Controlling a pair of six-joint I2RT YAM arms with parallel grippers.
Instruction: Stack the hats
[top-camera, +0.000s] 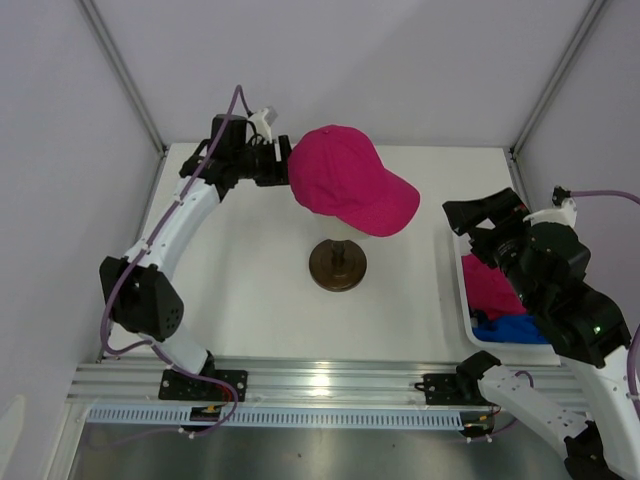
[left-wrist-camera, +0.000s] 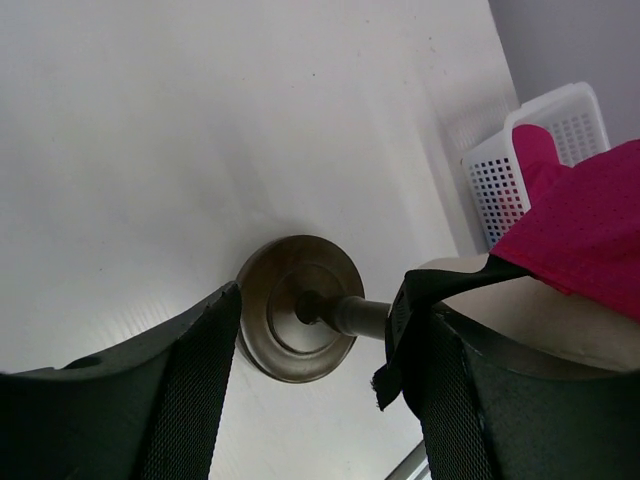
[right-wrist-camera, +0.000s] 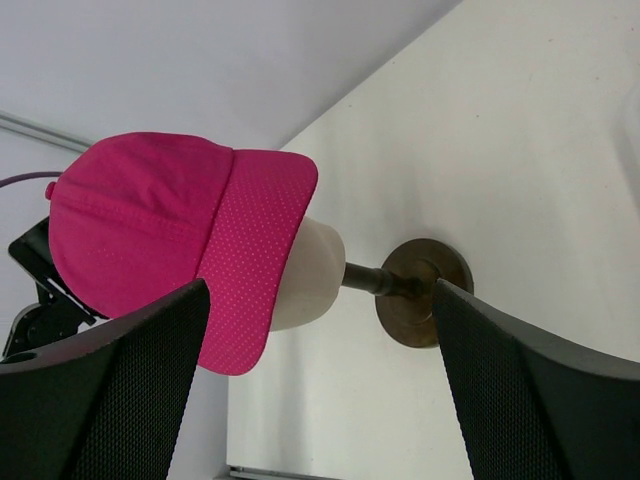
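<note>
Pink cap (top-camera: 350, 180): seated on the cream mannequin head (right-wrist-camera: 310, 270) above the dark round stand (top-camera: 337, 265) at mid-table, brim pointing toward 4 o'clock; probably the base of the stack, since the head gives the crown a form to sit on.
Left gripper (top-camera: 283, 160): at 10 o'clock of the cap, right at its rear edge; fingers spread wide with nothing between them, the black back strap (left-wrist-camera: 395, 350) dangling just beside one finger. Placed, by the look of it, to tend the cap's back rim.
Right gripper (top-camera: 465, 215): at 3 o'clock of the stand, above the far end of the white basket (left-wrist-camera: 560, 110); fingers wide apart, empty, facing the cap. Held too high and level to dip into the basket.
Blue hat (top-camera: 510, 330): crumpled in the basket at 4 o'clock, beside some magenta fabric (top-camera: 490, 285) of a kind that cannot be told.
Step in hand: first cap on, judging by the layout; blue hat not yet stacked.
Risk: soft crowns, likely to skew on the head if dropped off-centre.
</note>
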